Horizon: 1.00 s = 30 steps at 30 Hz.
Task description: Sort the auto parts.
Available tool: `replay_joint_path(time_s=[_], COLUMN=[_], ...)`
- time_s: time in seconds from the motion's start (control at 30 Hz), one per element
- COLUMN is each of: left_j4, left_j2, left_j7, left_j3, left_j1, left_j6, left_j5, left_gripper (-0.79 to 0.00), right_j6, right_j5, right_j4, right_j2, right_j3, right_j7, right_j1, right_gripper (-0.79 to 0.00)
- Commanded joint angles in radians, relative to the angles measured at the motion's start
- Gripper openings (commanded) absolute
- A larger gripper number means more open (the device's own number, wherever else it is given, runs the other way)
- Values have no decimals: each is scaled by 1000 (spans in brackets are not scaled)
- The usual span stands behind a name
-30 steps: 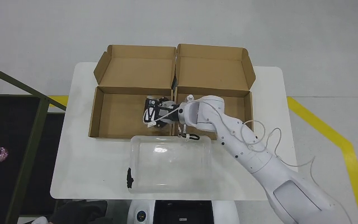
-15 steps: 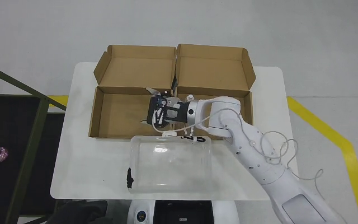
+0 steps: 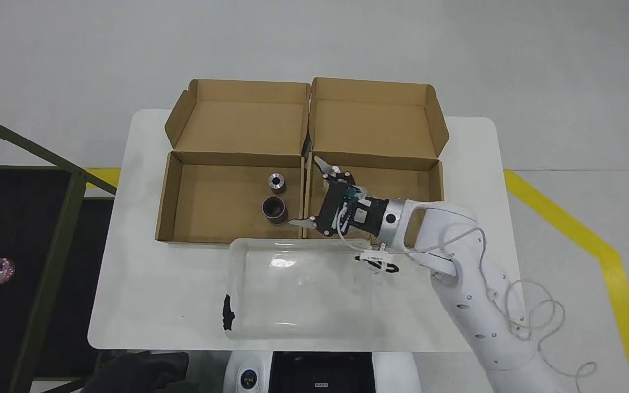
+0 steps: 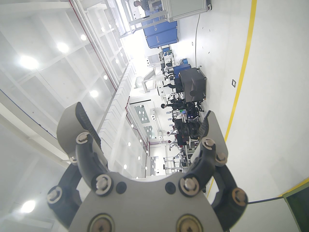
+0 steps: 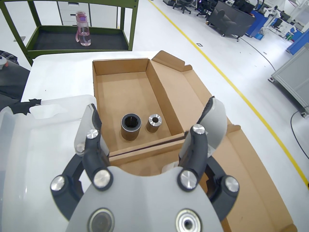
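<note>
Two parts stand upright in the left box (image 3: 206, 201), near its right wall: a wide cylinder (image 3: 273, 207) and, just behind it (farther from the clear bin (image 3: 295, 295)), a narrow cylinder (image 3: 276, 181). Just right of them the right gripper (image 3: 313, 195) hangs spread wide and empty over the seam with the right box (image 3: 415, 183). The left gripper (image 4: 143, 111), also spread, holds nothing.

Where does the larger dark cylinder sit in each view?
Top view: the larger dark cylinder stands in the cardboard box on the picture's left, toward the end adjoining the second box.
Left wrist view: faces the hall, away from the table.
Right wrist view: the larger dark cylinder stands upright on the box floor, near the wall closest to the camera.
Shared landmark: the smaller metal cylinder beside it.
</note>
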Motion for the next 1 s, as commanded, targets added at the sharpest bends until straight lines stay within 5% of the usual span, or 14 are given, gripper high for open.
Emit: replay_joint_path(time_s=[0.0,0.17,0.97], left_j4=[0,0,0], left_j2=[0,0,0], left_j7=[0,0,0], left_j3=[0,0,0], left_j1=[0,0,0], left_j6=[0,0,0], left_j5=[0,0,0], left_gripper=[0,0,0], right_j6=[3,23,126], right_j5=[-13,-61,-190], right_j4=[-17,-50,-85], right_j2=[8,27,84], right_j3=[34,125,462], right_j7=[-18,-99,-446], right_j1=[-39,-140,-524], right_gripper=[-80,0,0])
